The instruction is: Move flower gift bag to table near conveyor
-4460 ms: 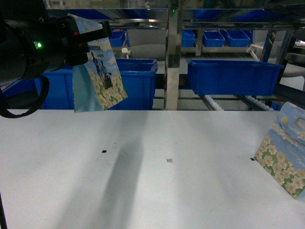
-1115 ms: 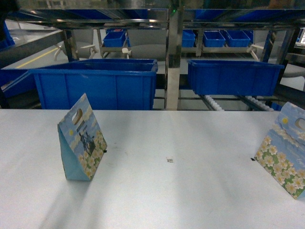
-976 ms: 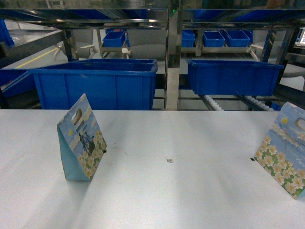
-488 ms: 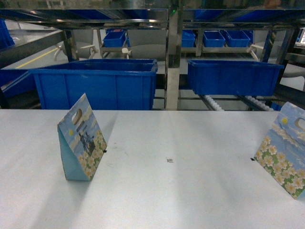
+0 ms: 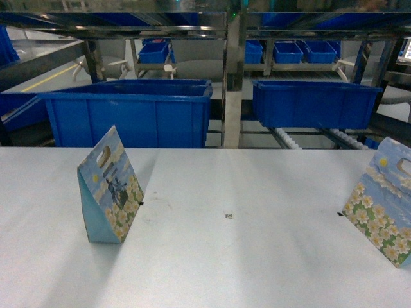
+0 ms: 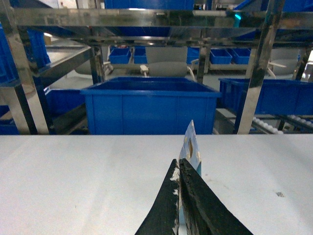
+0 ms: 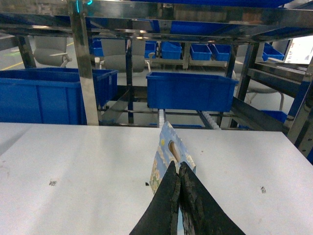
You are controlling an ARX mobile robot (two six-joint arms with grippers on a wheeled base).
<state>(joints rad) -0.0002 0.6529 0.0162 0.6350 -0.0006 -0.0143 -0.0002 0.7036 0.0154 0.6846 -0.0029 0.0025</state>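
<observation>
A flower gift bag [image 5: 110, 187], blue with white daisies, stands upright on the left part of the white table [image 5: 244, 256]. A second such bag [image 5: 384, 205] stands at the table's right edge. Behind the table runs the conveyor [image 5: 287, 137], steel racking with white rollers. Neither gripper shows in the head view. In the left wrist view my left gripper [image 6: 179, 162] is shut, its tips short of the left bag [image 6: 191, 142] and holding nothing. My right gripper [image 7: 178, 165] is shut too, with the right bag [image 7: 166, 147] standing just beyond its tips.
Two large blue bins [image 5: 128, 112] [image 5: 314, 102] sit on the racking just past the table's far edge, with smaller blue bins [image 5: 289, 51] further back. Steel uprights [image 5: 234, 77] stand between them. Tiny black marks [image 5: 228, 215] dot the tabletop.
Earlier my left arm held the left bag in the air over the table's left side. The bag now stands on the table and the arm has left the head view. Nothing has moved since.
</observation>
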